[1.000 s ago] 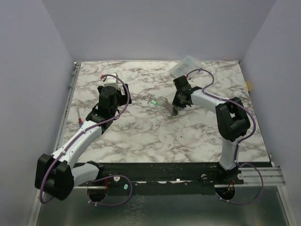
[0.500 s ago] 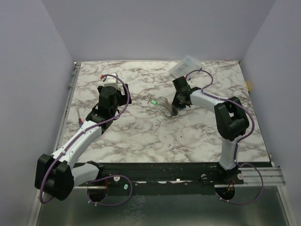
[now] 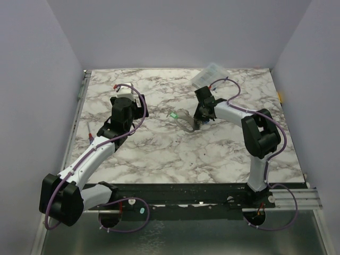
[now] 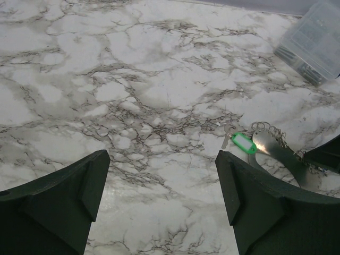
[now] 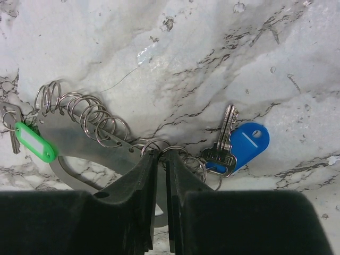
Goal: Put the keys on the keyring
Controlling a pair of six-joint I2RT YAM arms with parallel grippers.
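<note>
The keyring [image 5: 69, 141] is a flat silvery curved band strung with several small wire rings, lying on the marble table. One of the keys, with a green tag [image 5: 34, 142], hangs at its left end. The other, with a blue tag [image 5: 241, 146], lies at the right, on a small ring by the band. My right gripper [image 5: 162, 154] is shut on the keyring's band and rings, with only a thin slit between its jaws. The left gripper [image 4: 162, 180] is open over bare marble, with the green tag [image 4: 244, 142] and the keyring [image 4: 276, 151] to its far right.
A clear plastic compartment box [image 3: 208, 74] lies at the back of the table behind the right arm, also seen in the left wrist view's top right corner [image 4: 316, 45]. The marble table [image 3: 159, 149] is walled on three sides.
The right gripper's jaws have drawn closer together on the keyring, and it has shifted slightly to the left. The left arm has not moved.
</note>
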